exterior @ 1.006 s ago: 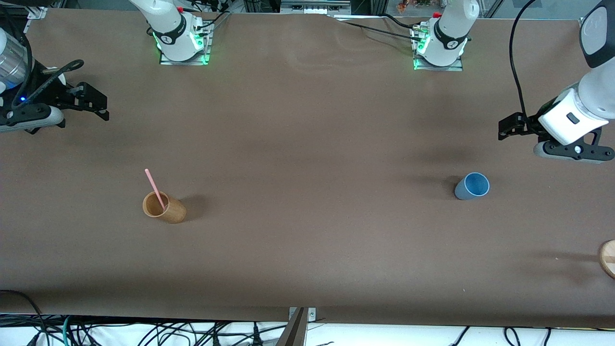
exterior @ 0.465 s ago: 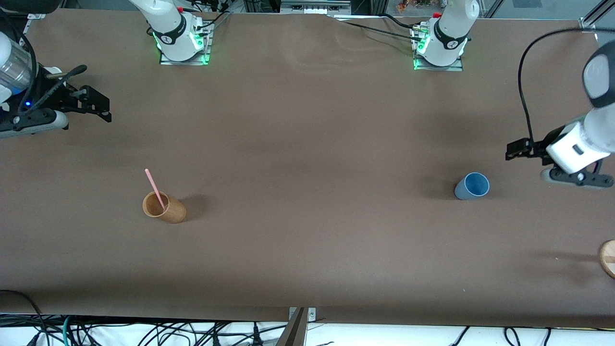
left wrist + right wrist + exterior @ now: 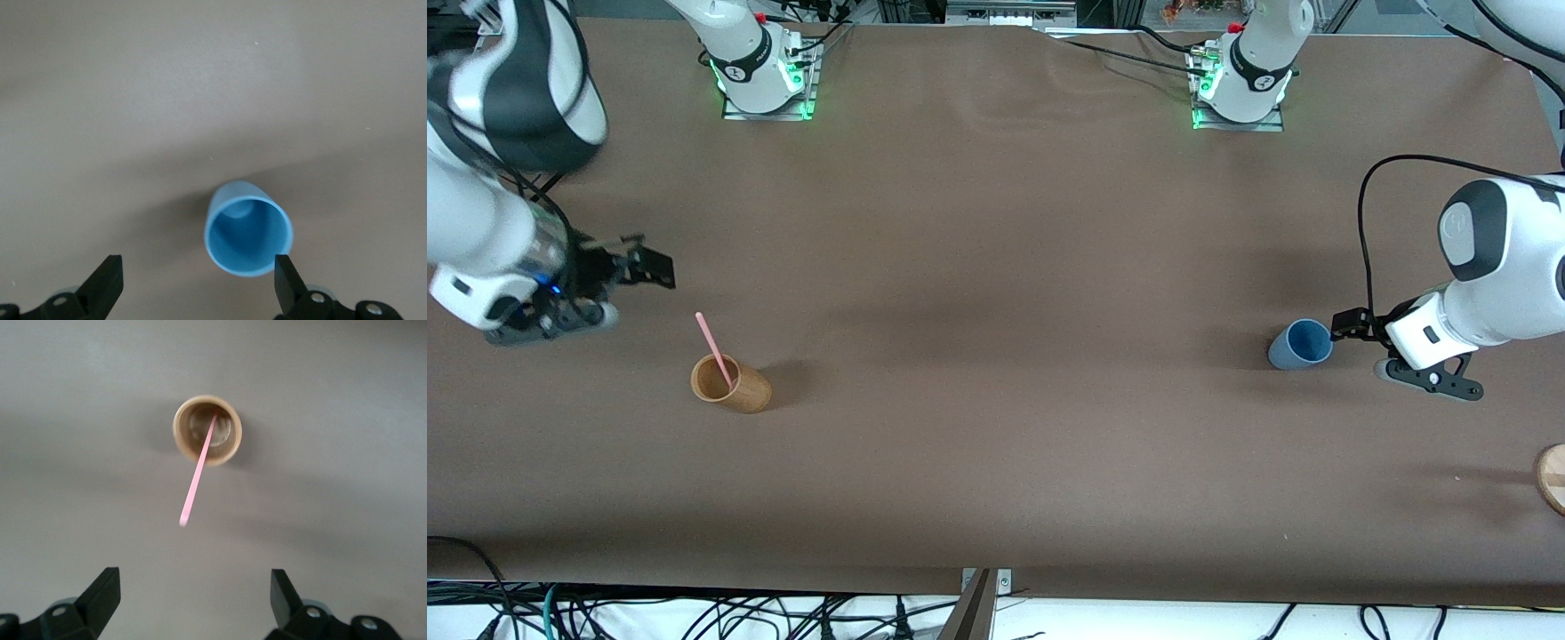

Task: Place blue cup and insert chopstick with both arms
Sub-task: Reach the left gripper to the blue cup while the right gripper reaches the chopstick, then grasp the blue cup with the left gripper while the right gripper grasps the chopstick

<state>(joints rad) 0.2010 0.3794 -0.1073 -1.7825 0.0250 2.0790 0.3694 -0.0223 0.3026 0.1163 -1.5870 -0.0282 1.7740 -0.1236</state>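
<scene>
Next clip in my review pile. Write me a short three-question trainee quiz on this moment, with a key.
1. True or false: the chopstick already stands in the blue cup.
2. Which gripper is near the blue cup? A) left gripper B) right gripper C) neither
3. Fill in: in the right wrist view, the pink stick leans out of the ______ cup.

Key:
1. False. It stands in the tan wooden cup, toward the right arm's end of the table.
2. A. Its open fingers are above the cup, not closed on it.
3. Tan wooden. The right gripper is open, short of that cup.
</scene>
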